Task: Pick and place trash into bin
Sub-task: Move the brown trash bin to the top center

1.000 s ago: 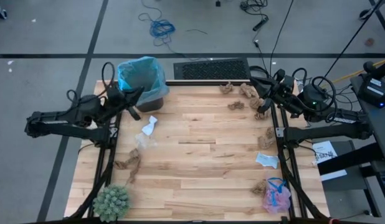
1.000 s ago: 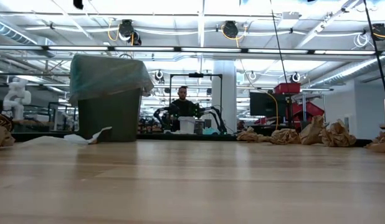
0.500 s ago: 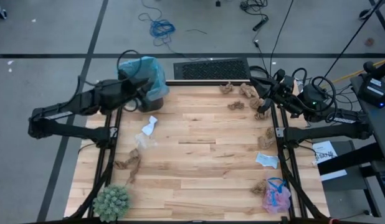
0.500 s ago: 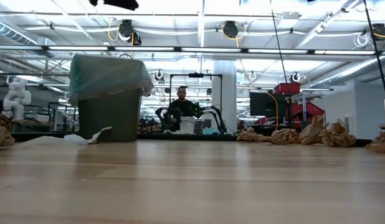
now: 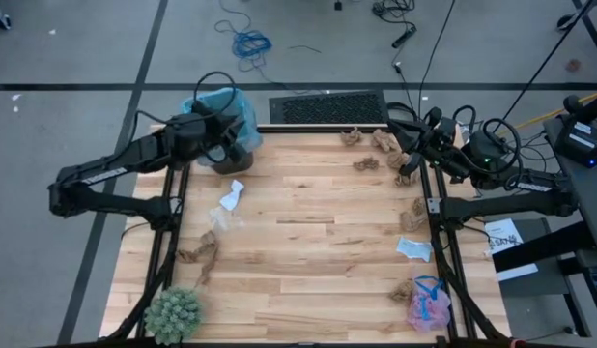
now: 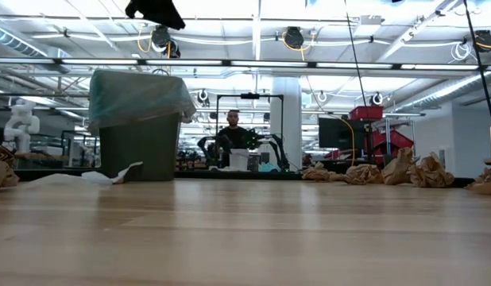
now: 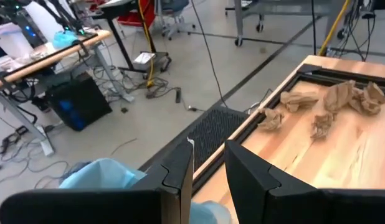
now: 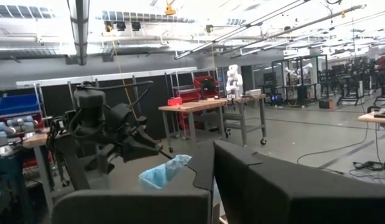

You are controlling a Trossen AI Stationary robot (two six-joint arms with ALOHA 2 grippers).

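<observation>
The bin (image 5: 224, 106), dark with a light-blue bag, stands at the table's far left corner (image 6: 139, 131). My left gripper (image 5: 235, 145) hangs above the bin's mouth, open, with nothing between its fingers (image 7: 208, 158). Trash lies about the table. Brown paper wads (image 5: 381, 145) sit at the far right, and another (image 5: 202, 251) lies at the left. White paper bits (image 5: 231, 195) lie near the bin. A pink mesh puff (image 5: 429, 304) sits near the right front corner. My right gripper (image 5: 403, 135) waits shut above the far right edge.
A round green spiky plant (image 5: 173, 314) stands at the near left corner. More brown wads (image 5: 412, 215) and a white scrap (image 5: 412, 248) line the right edge. A person (image 6: 232, 127) sits in the room beyond the table. The table's middle (image 5: 308, 232) is bare wood.
My left gripper has swung from beside the bin's near left side toward the table's far edge and to the right, ending above the bin. In the low view it has come into the picture's top edge. The trash on the table has not moved.
</observation>
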